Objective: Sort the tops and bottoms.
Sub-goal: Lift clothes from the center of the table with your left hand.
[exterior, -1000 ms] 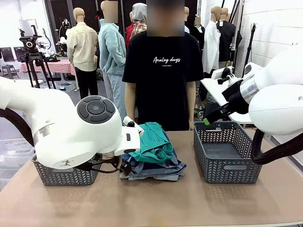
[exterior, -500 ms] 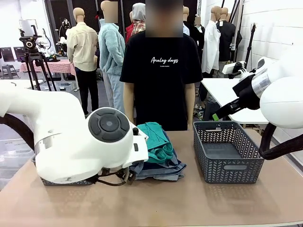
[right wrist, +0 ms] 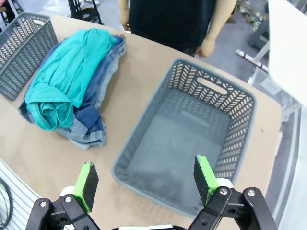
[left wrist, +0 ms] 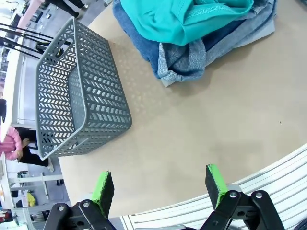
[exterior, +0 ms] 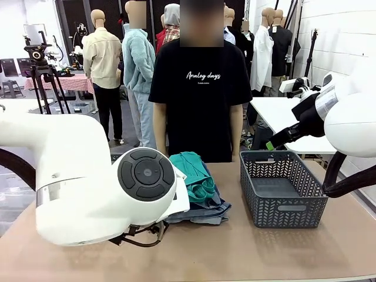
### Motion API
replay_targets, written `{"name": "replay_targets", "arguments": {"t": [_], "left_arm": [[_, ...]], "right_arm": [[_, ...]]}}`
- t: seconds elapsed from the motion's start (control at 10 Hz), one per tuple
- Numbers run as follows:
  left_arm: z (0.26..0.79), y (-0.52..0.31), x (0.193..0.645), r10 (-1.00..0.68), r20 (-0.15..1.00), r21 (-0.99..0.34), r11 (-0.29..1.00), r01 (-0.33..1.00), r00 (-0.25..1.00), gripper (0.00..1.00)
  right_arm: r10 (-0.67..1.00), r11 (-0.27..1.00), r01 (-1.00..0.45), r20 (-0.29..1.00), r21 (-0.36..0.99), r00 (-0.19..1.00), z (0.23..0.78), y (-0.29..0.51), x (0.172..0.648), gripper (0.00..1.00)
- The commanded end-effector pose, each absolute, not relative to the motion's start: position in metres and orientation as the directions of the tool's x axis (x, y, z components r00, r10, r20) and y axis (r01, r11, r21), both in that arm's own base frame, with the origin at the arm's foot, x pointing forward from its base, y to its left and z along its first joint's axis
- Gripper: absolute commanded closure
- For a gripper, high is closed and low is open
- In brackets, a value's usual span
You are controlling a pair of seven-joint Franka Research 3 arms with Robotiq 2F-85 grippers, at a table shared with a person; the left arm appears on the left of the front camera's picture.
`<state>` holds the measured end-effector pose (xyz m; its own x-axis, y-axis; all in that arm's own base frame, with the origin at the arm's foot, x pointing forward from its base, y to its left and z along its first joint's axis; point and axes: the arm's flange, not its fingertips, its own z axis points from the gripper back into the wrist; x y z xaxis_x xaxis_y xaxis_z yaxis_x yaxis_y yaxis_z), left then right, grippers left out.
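A pile of clothes is seen at the middle of the counter (exterior: 235,252), in front of a person (exterior: 200,88) in a black printed T-shirt who stands at the far side, at 12 o'clock. The pile is topped by the teal-green top (exterior: 191,170), crumpled and touching the denim beneath it. The dark blue shorts (exterior: 207,202) are laid directly under it, and the pale blue shorts (exterior: 200,218) are at the bottom, on the counter. A grey basket (exterior: 282,205) is set just beside the pile, at its 3 o'clock.

In the left wrist view the left jaws are held wide apart, with nothing between the green pads (left wrist: 102,191), above bare counter close to its edge. The pile is found at 1 o'clock there, and a second grey basket (left wrist: 62,96) at 9 o'clock, apart from the pile.

In the right wrist view the right jaws are likewise spread wide, and nothing is gripped by their pads (right wrist: 204,172). They are held above the near rim of the grey basket (right wrist: 144,143), whose floor is bare. The teal-green top (right wrist: 67,76) is seen at 10 o'clock, with the dark blue shorts (right wrist: 88,117) and pale blue shorts (right wrist: 91,138) showing at the pile's lower edge.
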<state>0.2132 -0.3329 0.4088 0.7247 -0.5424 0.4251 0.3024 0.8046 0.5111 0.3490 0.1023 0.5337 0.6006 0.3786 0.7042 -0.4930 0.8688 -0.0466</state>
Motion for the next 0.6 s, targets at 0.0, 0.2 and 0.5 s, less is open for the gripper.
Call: {"name": "replay_targets", "arguments": {"t": [0.0,0.2,0.5], "left_arm": [[0.408,-0.329,0.219,-0.548,0.416,0.52,0.798,0.304,0.726,0.0],[0.409,-0.332,0.214,-0.542,0.423,0.511,0.804,0.303,0.726,0.0],[0.396,-0.345,0.178,-0.45,0.462,0.48,0.851,0.211,0.764,0.0]], "right_arm": [[0.384,0.866,-0.497,0.707,-0.052,0.594,0.534,0.103,0.349,0.0],[0.384,0.866,-0.497,0.707,-0.052,0.594,0.534,0.103,0.349,0.0],[0.384,0.866,-0.497,0.707,-0.052,0.594,0.534,0.103,0.349,0.0]]}}
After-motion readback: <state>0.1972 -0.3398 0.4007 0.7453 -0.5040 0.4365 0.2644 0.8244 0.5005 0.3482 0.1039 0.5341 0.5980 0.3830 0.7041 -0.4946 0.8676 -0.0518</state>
